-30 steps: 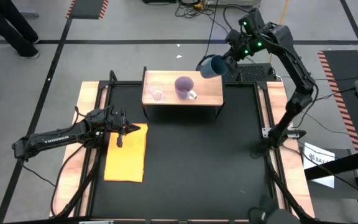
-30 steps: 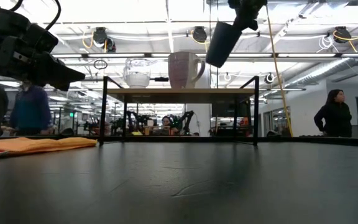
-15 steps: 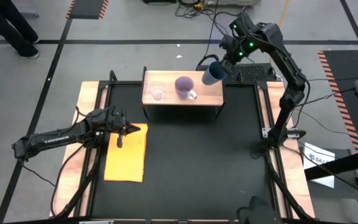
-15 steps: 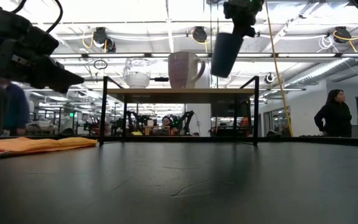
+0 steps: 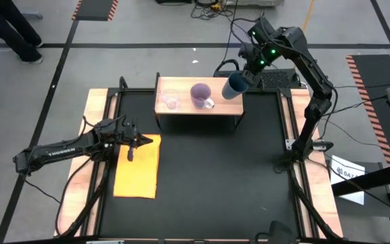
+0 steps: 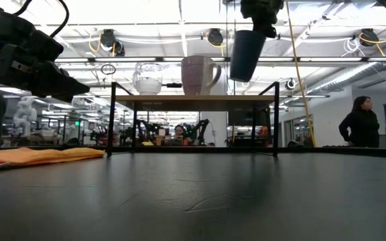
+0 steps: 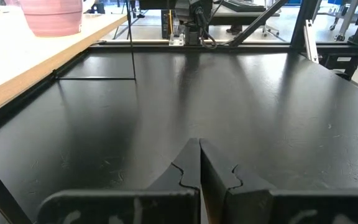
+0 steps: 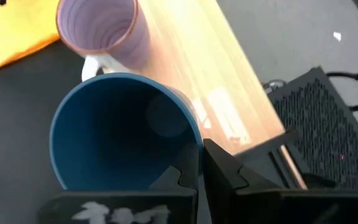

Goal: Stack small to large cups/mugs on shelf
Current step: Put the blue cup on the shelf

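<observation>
The light-wood shelf (image 5: 217, 106) on black legs stands at the table's far middle. On it stand the tiny clear glass cup (image 5: 170, 102) and the light purple mug (image 5: 200, 95), both also in the low view (image 6: 147, 78) (image 6: 196, 75). My right gripper (image 5: 248, 68) is shut on the dark blue cup (image 5: 234, 85), held above the shelf's right end (image 6: 260, 99). My left gripper (image 5: 131, 144) is shut and empty at the far edge of the yellow-orange mat (image 5: 137, 171). My right gripper holds the blue cup by its rim (image 8: 194, 142), on the side toward the table's far right. One finger seems to be inside the cup and one outside. The fingers come from above. The cup (image 6: 246, 55) hangs nearly upright, mouth up, clear of the shelf.
The black table top (image 5: 208, 169) lies bare between the shelf and the near edge. Wooden rails (image 5: 99, 102) run along both sides. A black perforated box (image 8: 328, 118) stands beyond the shelf's far right. People show in the room behind (image 6: 359, 120).
My right gripper has gone toward the table's near edge and slightly down with the blue cup, from beyond the shelf's far right corner to above its right end. The cup has turned from tilted to nearly upright.
</observation>
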You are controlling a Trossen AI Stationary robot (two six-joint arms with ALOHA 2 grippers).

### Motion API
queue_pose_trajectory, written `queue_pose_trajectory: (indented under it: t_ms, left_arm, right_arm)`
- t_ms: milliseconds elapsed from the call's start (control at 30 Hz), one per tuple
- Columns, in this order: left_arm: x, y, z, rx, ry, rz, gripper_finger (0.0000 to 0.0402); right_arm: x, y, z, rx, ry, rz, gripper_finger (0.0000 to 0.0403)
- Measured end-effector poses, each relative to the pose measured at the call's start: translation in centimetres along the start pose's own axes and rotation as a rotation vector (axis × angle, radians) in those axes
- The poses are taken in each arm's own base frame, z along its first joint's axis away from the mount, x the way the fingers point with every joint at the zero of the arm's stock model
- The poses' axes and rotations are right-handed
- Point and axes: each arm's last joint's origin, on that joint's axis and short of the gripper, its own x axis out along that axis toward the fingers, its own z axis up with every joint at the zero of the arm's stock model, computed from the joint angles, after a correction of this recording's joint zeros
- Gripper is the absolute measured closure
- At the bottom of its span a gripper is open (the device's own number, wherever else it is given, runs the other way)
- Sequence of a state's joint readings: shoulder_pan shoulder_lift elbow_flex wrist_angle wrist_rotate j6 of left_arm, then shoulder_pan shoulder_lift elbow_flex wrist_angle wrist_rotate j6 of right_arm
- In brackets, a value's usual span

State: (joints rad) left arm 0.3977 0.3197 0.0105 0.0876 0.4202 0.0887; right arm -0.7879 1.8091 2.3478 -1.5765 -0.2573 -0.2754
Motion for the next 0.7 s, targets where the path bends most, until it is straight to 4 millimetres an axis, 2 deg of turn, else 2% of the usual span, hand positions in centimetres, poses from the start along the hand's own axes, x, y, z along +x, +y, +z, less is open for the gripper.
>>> queue_pose_trajectory:
  t_ms: [300, 700]
  left_arm:
    - [0.0, 0.0, 0.0, 0.005, 0.000, -0.001, 0.0401]
    - [0.0, 0.0, 0.0, 0.003, 0.001, -0.001, 0.0401]
  right_arm:
    - [0.4, 0.4, 0.3, -0.002, 0.003, 0.009, 0.0403]
    - [2.2, 0.6, 0.4, -0.001, 0.060, 0.029, 0.0403]
